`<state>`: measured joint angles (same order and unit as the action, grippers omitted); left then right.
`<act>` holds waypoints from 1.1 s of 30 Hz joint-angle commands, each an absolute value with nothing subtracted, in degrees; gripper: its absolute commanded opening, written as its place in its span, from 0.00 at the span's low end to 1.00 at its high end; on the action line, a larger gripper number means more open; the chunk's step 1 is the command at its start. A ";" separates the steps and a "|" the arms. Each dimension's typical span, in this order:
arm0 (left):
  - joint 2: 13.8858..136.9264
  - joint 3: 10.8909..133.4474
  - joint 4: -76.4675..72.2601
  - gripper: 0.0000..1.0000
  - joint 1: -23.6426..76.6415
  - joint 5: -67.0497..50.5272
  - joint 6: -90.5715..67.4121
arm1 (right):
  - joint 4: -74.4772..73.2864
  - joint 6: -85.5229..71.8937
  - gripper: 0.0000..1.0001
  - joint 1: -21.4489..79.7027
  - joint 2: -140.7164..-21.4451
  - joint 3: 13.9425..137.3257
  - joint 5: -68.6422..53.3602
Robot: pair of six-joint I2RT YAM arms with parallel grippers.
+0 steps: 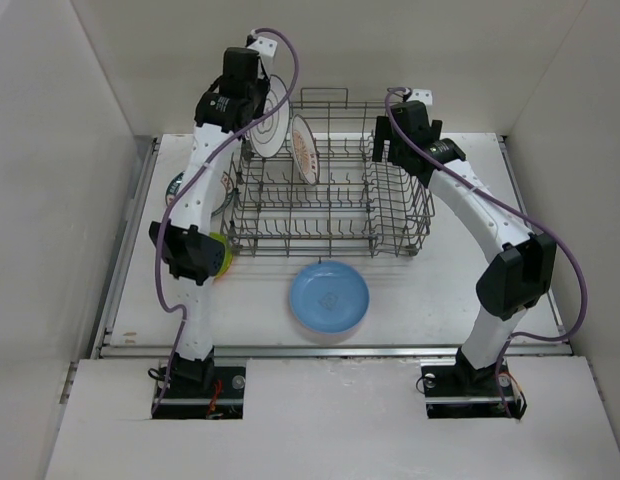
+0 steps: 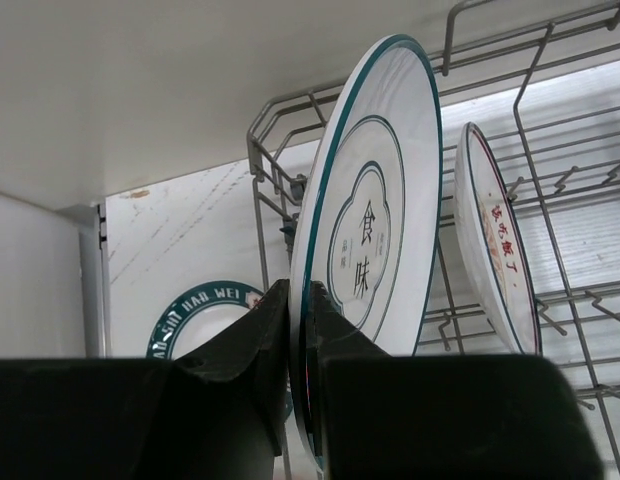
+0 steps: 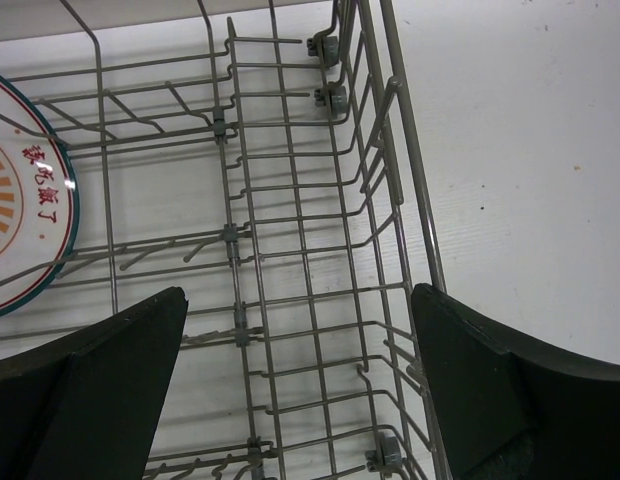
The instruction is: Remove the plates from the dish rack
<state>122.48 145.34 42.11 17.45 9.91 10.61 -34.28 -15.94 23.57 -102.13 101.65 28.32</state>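
Note:
The grey wire dish rack (image 1: 330,200) stands mid-table. My left gripper (image 1: 256,103) is at its far left corner, shut on the rim of a white plate with a teal rim (image 1: 272,118). In the left wrist view the fingers (image 2: 275,320) pinch that plate's edge (image 2: 375,220), and the plate stands upright. Beside it, a white plate with an orange pattern (image 1: 303,148) (image 2: 495,240) leans in the tines. My right gripper (image 1: 392,148) hovers open over the rack's right end (image 3: 290,200), nothing between its fingers (image 3: 130,350).
A light blue plate (image 1: 330,297) lies flat on the table in front of the rack. A teal-rimmed plate (image 1: 176,186) (image 2: 205,305) lies left of the rack. A lime-green plate (image 1: 223,256) peeks from under the left arm's elbow. White walls enclose the table.

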 commanded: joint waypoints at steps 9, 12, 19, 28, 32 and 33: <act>114.08 146.07 39.19 0.00 6.43 8.19 4.50 | -31.90 -14.68 1.00 23.29 -102.74 104.41 28.39; 114.08 146.07 42.26 0.00 -0.68 -0.24 -2.27 | -31.90 -14.68 1.00 23.29 -102.74 104.41 27.87; 117.69 140.11 43.61 0.00 -16.94 -23.89 -16.78 | -31.90 -14.68 1.00 23.29 -103.27 104.41 26.64; 125.49 134.92 47.90 0.00 -18.28 -26.81 -5.36 | -32.52 -14.16 1.00 23.82 -104.33 106.08 26.10; 127.70 132.90 48.43 0.00 -18.81 -25.67 -3.17 | -33.04 -14.15 1.00 23.82 -104.85 106.61 27.33; 127.71 132.02 48.43 0.00 -18.81 -25.66 -3.16 | -33.05 -14.15 1.00 23.82 -104.85 106.61 27.33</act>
